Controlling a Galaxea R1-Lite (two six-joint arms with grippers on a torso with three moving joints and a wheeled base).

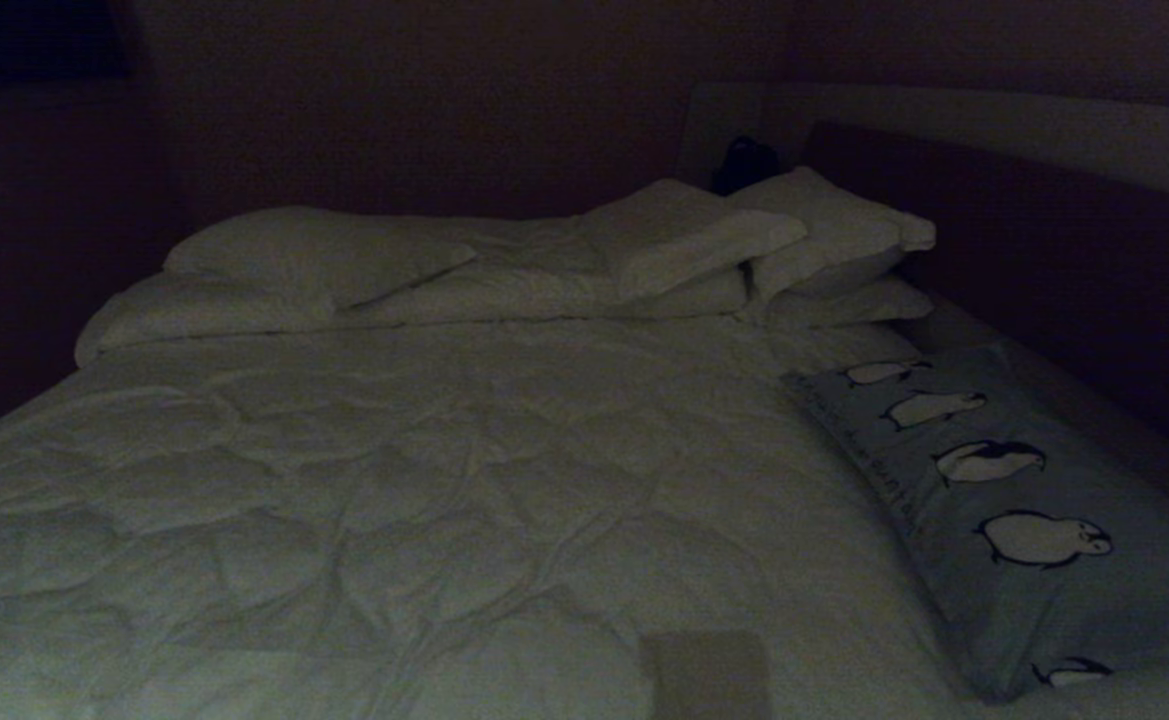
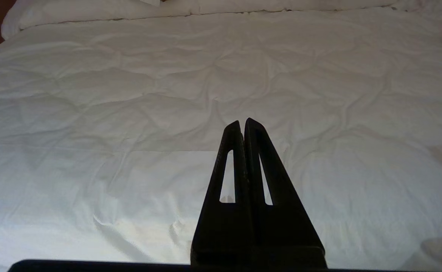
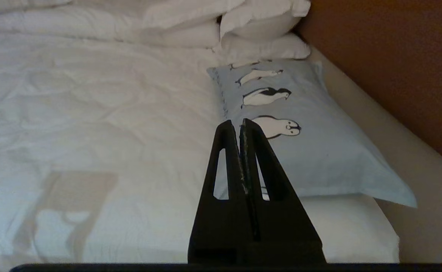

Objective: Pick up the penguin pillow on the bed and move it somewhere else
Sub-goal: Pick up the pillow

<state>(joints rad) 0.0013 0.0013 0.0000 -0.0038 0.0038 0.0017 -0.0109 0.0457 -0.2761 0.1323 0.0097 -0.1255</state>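
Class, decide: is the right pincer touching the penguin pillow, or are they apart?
Cannot tell. In the right wrist view the shut right pincer overlaps the penguin pillow's near edge, so neither contact nor gap shows; the head view shows no pincer.

Room, dimly lit: we note a dark reddish-brown wall (image 1: 424,110) behind, a matching dark wall panel (image 1: 1034,250) along the right side, a pale ledge (image 1: 1024,125) above that panel, and one small dark object (image 1: 744,165), unidentifiable, in the far corner.

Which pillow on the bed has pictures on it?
The penguin pillow along the bed's right edge: grey-blue with a row of penguins. The white pillows at the head are plain.
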